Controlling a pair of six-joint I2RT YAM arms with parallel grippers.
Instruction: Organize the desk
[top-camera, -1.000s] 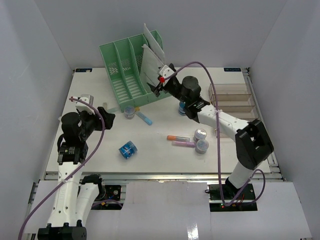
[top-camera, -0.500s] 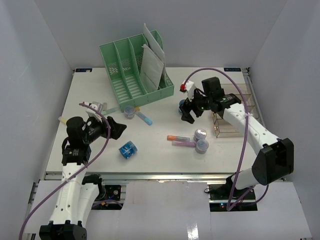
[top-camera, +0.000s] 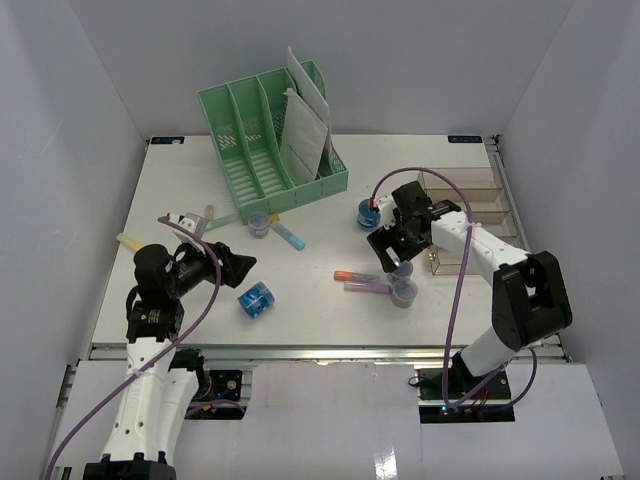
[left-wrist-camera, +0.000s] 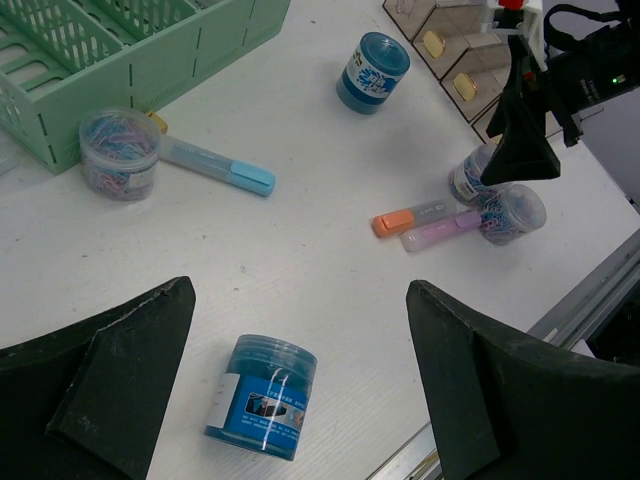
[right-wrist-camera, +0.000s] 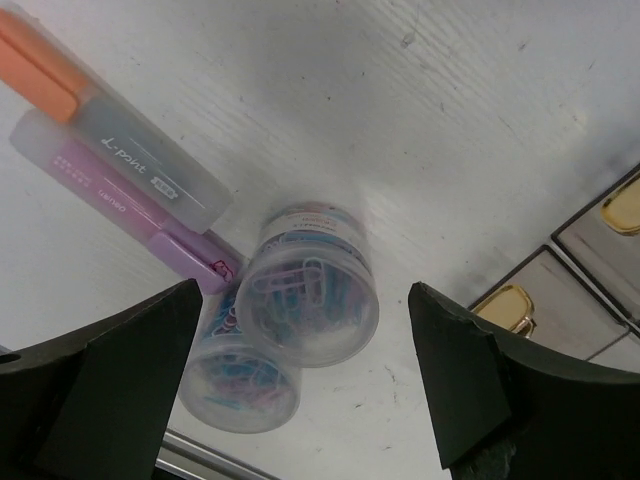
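The white desk (top-camera: 320, 190) carries scattered items. A blue jar (top-camera: 255, 299) lies on its side just right of my left gripper (top-camera: 236, 264). In the left wrist view the jar (left-wrist-camera: 262, 397) sits below and between the wide open fingers (left-wrist-camera: 120, 390), untouched. My right gripper (top-camera: 395, 250) hovers open over two clear paper-clip jars (top-camera: 401, 268) (top-camera: 405, 292). In the right wrist view the upper jar (right-wrist-camera: 310, 285) sits between the spread fingers (right-wrist-camera: 470, 380), and the second jar (right-wrist-camera: 240, 390) leans beside it.
Orange (top-camera: 356, 276) and purple (top-camera: 367, 288) highlighters lie left of the clip jars. Further off are an upright blue jar (top-camera: 368, 214), a third clip jar (top-camera: 260, 223) and a blue highlighter (top-camera: 290, 237). At the back are a green file rack (top-camera: 265, 140) with papers and a clear compartment tray (top-camera: 465, 215).
My right arm swung away from the file rack and came down over the clip jars. My left gripper opened wider and moved right and nearer, toward the lying blue jar.
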